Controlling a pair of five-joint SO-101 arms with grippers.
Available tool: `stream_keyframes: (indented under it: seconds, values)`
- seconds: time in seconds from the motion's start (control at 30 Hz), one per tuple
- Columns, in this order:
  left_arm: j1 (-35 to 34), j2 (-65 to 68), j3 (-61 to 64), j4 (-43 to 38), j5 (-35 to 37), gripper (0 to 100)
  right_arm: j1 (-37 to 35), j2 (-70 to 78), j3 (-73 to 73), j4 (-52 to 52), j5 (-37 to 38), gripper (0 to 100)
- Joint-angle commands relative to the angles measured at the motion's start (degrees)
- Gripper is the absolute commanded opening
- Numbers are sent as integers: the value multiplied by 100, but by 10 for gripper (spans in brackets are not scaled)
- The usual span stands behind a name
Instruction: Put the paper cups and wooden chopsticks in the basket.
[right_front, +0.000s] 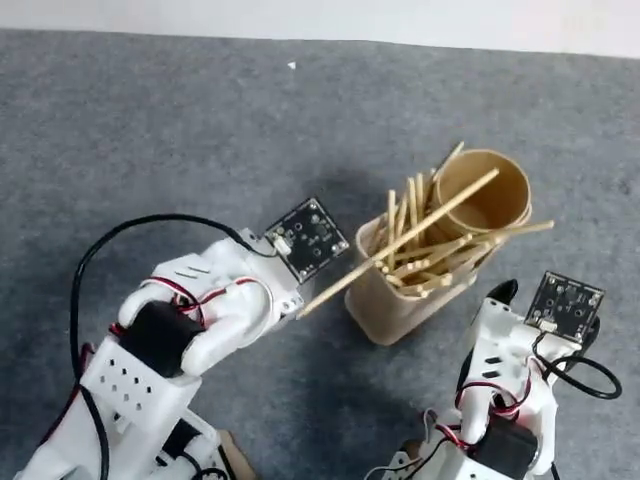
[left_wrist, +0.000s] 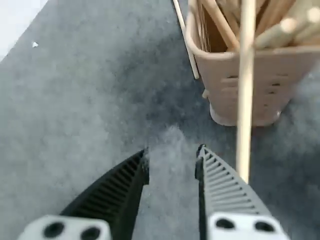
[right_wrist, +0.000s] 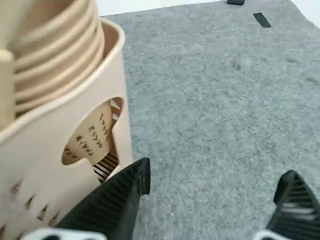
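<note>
- In the high view, the basket is being seen standing upright on the grey tabletop. The stacked paper cups are being kept inside it at one end. The wooden chopsticks are being kept beside them, several leaning out over the rim. One long chopstick is being carried slantwise across the rim, its low end hanging out over the tabletop.
- In the left wrist view, the left hand is being held released above the tabletop, with nothing between its fingers. The long chopstick is being shown along the outer side of one finger; whether they are touching cannot be told.
- In the right wrist view, the right hand is being held widely released and empty, one finger just beside the basket wall. The paper cups are being seen nested inside the basket.
</note>
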Motion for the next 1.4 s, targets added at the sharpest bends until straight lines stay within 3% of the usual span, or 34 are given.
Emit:
stream_keyframes:
  seconds: [0.0, 0.13, 0.37, 0.47, 0.6, 0.77, 0.93, 1.27, 1.37]
  values:
    - [-119, 303, 286, 255, -70, 165, 22, -40, -22, -84, 70, 378]
    - [-541, 954, 497, 519, -510, 164, 22, -40, -22, -66, 79, 378]
    - [-2774, 1165, -400, 519, -264, 167, 48, -40, -22, 708, 466, 378]
    - [-3064, 1165, -488, 571, -273, 168, 145, -40, 215, 796, 668, 378]
    - [-2624, 1165, -145, 897, -246, 168, 180, -40, 725, 620, 695, 378]
    - [-1042, 1165, 286, 941, 105, 168, 180, -40, 1051, 567, 695, 378]
    - [101, 1174, 734, 202, 79, 168, 180, -40, 1086, 567, 695, 378]
    - [655, 1174, 2448, -1890, 141, 169, 180, -40, 1086, 567, 686, 378]
    - [655, 1174, 2651, -2145, 598, 191, 180, -40, 1086, 567, 686, 378]
